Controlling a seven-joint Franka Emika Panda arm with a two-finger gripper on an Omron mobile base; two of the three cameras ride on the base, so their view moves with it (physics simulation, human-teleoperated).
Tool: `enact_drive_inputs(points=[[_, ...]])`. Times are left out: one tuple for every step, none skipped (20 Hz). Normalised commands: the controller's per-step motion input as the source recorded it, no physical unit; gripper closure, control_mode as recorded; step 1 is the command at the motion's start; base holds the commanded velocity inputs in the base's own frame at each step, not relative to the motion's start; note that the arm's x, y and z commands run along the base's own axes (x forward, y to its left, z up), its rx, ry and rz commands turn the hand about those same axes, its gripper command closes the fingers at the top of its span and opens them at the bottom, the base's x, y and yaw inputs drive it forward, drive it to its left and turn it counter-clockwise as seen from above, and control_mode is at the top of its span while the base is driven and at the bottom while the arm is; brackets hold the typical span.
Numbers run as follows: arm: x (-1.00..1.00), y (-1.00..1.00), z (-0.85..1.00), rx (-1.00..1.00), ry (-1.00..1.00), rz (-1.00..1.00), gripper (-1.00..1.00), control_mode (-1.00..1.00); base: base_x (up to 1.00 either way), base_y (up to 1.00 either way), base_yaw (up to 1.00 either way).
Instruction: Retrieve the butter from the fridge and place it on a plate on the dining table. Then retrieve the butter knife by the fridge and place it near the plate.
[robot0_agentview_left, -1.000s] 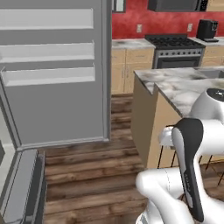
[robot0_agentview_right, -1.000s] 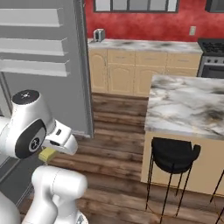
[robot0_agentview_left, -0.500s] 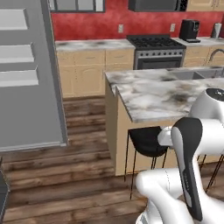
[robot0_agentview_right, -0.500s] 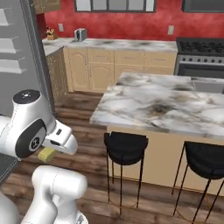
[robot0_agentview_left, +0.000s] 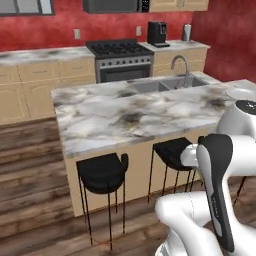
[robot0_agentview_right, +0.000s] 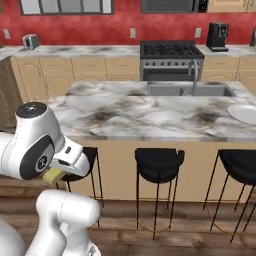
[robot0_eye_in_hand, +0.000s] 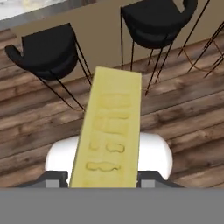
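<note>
Gripper: in the hand view the gripper (robot0_eye_in_hand: 105, 186) is clamped on the butter (robot0_eye_in_hand: 109, 133); the stick rises from between the tips up the middle of the picture; the tips themselves show on either side of it.
Butter: yellow, rectangular, with faint raised marks along its face; in the right base view the butter (robot0_agentview_right: 54, 175) shows as a small yellow block under the white hand, low at the arm's left, held over the floor and short of the table.
Table: the table (robot0_agentview_left: 125, 117) has a marble top veined grey and tan, with tan sides; a sink (robot0_agentview_left: 162, 85) with a curved faucet (robot0_agentview_left: 181, 67) is set in its far side; in the right base view the table (robot0_agentview_right: 150, 117) runs across the middle.
Plate: the plate (robot0_agentview_right: 244, 113) lies on the table top at its right end, cut by the picture's edge; in the left base view the plate (robot0_agentview_left: 241, 93) sits at the table's far right, partly behind the arm.
Stools: black stools (robot0_agentview_right: 159, 165) stand along the near side of the table, just beside its tan wall; two stools (robot0_eye_in_hand: 48, 50) show beyond the butter in the hand view.
Floor: dark wood planks (robot0_agentview_left: 30, 200).
Back wall: red; stove (robot0_agentview_right: 172, 60) and coffee maker (robot0_agentview_right: 217, 36) on the wall counters; toaster (robot0_agentview_right: 31, 41) at far left.
</note>
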Motion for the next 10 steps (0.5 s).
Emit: enact_drive_inputs(points=[[0.00, 0.00, 0.00, 0.00, 0.00, 0.00, 1.00, 1.00, 0.00, -1.00, -0.44], [0.00, 0.00, 0.00, 0.00, 0.00, 0.00, 1.00, 1.00, 0.00, -1.00, -0.40], [0.00, 0.00, 0.00, 0.00, 0.00, 0.00, 1.00, 1.00, 0.12, -1.00, -0.36], [0.00, 0.00, 0.00, 0.00, 0.00, 0.00, 1.00, 1.00, 0.36, -1.00, -0.27], [0.00, 0.00, 0.00, 0.00, 0.00, 0.00, 1.00, 1.00, 0.40, -1.00, -0.18], [0.00, 0.00, 0.00, 0.00, 0.00, 0.00, 1.00, 1.00, 0.27, -1.00, -0.11], [0.00, 0.00, 0.00, 0.00, 0.00, 0.00, 1.00, 1.00, 0.43, -1.00, -0.08], [0.00, 0.00, 0.00, 0.00, 0.00, 0.00, 1.00, 1.00, 0.57, -1.00, -0.06], [0.00, 0.00, 0.00, 0.00, 0.00, 0.00, 1.00, 1.00, 0.59, -1.00, 0.00], [0.00, 0.00, 0.00, 0.00, 0.00, 0.00, 1.00, 1.00, 0.50, -1.00, 0.00]])
